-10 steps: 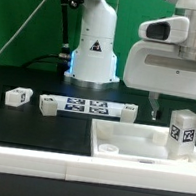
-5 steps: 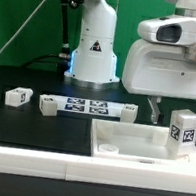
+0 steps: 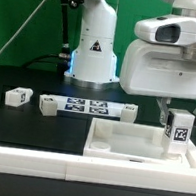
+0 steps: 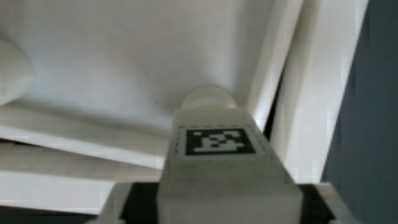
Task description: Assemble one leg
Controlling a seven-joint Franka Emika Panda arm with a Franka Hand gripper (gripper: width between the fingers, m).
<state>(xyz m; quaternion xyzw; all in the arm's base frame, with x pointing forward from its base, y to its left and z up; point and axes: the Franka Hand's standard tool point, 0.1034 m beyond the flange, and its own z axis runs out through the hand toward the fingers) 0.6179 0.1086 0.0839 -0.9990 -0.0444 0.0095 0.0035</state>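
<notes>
the exterior view sits low, close to table (image 3: 28, 76) height, and faces the arm's base (image 3: 95, 55) head-on across the marker board (image 3: 85, 107). it stands far enough back to take in the whole work area, with the panel (image 3: 129, 151) nearest the lens, toward the exterior view's right. the wrist view looks down from very close, filled by the leg (image 4: 222, 150) and the panel's inside. both views share these two.

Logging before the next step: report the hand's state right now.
Hand: down around the leg; whether it is clamped or open cannot be told.
</notes>
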